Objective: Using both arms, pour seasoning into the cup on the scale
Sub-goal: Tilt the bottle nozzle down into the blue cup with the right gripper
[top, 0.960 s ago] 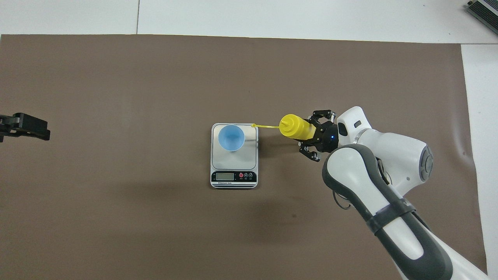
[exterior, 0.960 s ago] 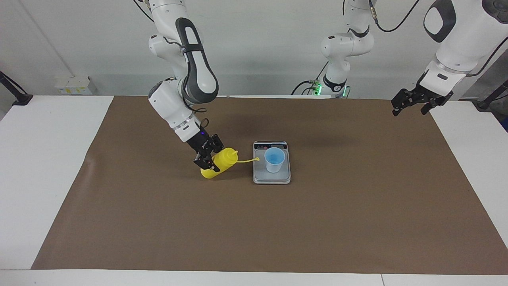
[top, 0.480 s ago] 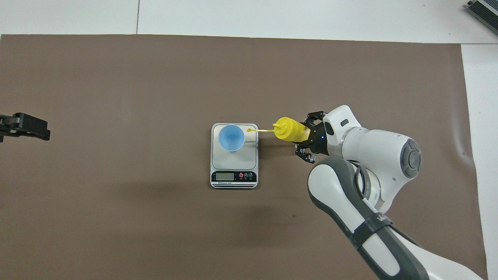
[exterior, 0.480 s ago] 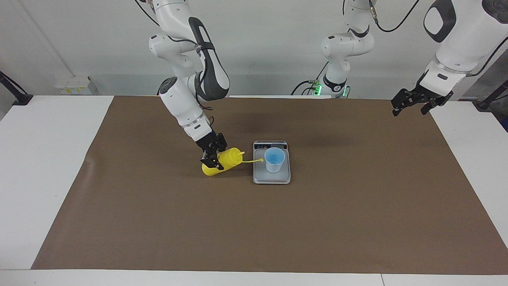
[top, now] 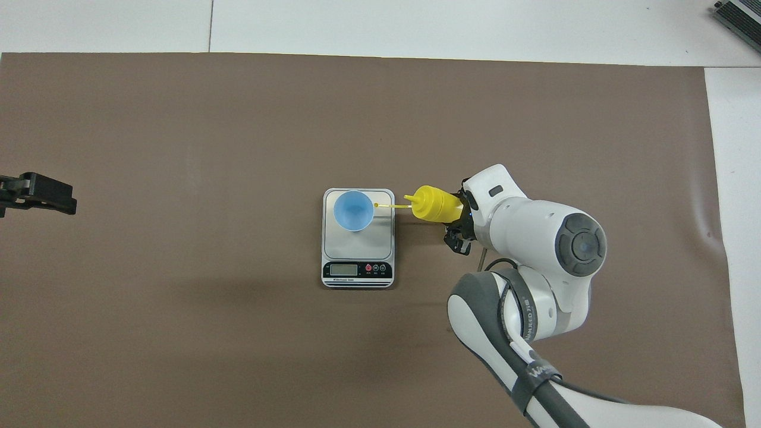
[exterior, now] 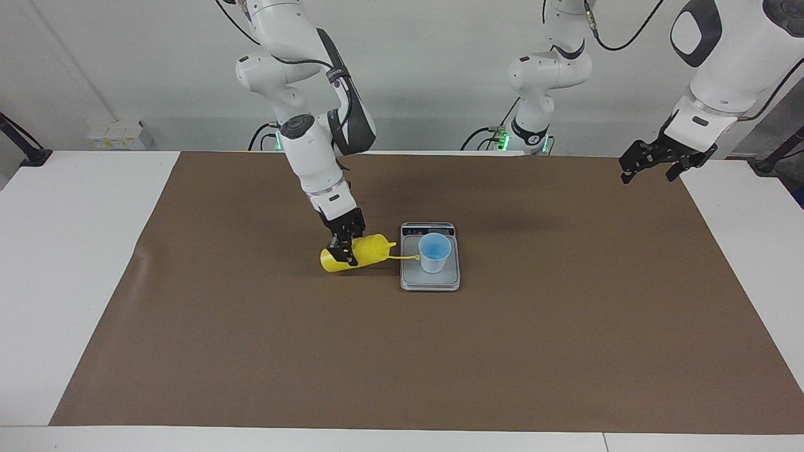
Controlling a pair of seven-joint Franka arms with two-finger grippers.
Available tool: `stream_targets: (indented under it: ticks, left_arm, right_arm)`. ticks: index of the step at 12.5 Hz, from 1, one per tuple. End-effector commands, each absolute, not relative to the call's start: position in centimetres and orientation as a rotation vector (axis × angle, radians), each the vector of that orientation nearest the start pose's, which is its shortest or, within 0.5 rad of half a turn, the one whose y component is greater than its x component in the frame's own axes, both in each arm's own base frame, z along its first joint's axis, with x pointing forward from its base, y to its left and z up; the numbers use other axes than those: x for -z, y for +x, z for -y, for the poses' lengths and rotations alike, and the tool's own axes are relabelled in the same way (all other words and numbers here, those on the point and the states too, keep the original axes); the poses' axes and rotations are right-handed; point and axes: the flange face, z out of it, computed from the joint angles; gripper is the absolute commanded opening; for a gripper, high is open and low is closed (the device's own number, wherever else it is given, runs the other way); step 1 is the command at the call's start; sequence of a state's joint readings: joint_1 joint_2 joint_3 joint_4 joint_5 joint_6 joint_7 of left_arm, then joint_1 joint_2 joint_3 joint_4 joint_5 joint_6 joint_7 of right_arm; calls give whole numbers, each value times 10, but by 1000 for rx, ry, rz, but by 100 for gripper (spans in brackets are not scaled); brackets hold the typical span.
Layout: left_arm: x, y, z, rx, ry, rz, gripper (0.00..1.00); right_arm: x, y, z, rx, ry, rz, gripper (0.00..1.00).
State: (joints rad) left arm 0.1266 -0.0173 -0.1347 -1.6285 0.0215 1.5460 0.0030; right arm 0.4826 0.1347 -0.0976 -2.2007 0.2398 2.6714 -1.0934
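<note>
While the right gripper is clamped around the yellow squeeze bottle, the bottle is tipped strongly, almost lying on its side, with its pointed nozzle turned toward the scale. Its fingers are closed on the lower half of the bottle body. The bottom end of the bottle is very low over the brown mat, and I cannot tell if it touches the mat or not. In the overhead view the bottle is just beside the scale, toward the right arm's end of the table. A thin yellow tether goes out from the nozzle, and the small cap at its end reaches over the edge of the scale, just beside the rim of the light blue cup.

This cup stands upright on the pale weighing plate of the scale. It is on the part of the plate farther from the robots, and the dark display strip is at the end nearer to them.

At the left arm's end of the table the left gripper waits in the air over the edge of the mat, well apart from the scale. Its jaws stand wide and it holds nothing.
</note>
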Motion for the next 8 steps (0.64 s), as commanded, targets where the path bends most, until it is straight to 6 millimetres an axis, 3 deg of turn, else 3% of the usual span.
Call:
stream_targets:
  ticks: [1, 8]
  left_arm:
    - [-608, 539, -1, -100, -3095, -9, 100]
    - [-609, 539, -1, -98, -3095, -9, 100]
  right_arm:
    - [-370, 530, -223, 490, -2538, 1890, 29]
    - [-386, 521, -254, 353, -2628, 1996, 29]
